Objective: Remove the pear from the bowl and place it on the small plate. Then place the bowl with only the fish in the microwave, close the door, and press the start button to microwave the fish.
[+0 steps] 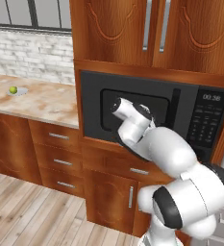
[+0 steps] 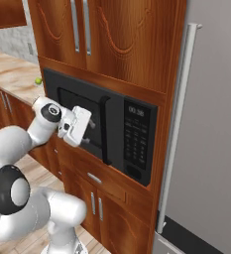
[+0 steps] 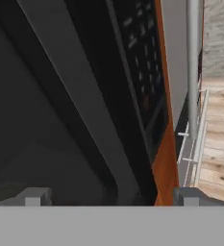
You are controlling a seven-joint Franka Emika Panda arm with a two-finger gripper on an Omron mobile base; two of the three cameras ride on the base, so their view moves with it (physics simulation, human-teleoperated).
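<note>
The black microwave (image 1: pixel 152 115) is built in under the wooden cabinets, and its door (image 2: pixel 80 111) is shut flat against the front. My gripper (image 2: pixel 89 133) is open and holds nothing; it hovers close to the door's dark window, just left of the vertical handle (image 2: pixel 104 130). In the hand view the fingertips (image 3: pixel 34 197) stand wide apart, with the handle (image 3: pixel 80 96) running diagonally between them and the control panel (image 3: pixel 142 57) beyond. The pear (image 1: pixel 13 90) rests on the small plate (image 1: pixel 20 92), far left on the counter. The bowl and the fish are out of view.
Brown cabinet doors (image 1: pixel 118 29) hang above the microwave, with drawers (image 1: pixel 60 137) below. A grey fridge (image 2: pixel 216 124) with a long handle (image 2: pixel 179 124) stands right of the microwave. The stone counter (image 1: pixel 41 103) runs left to a brick wall.
</note>
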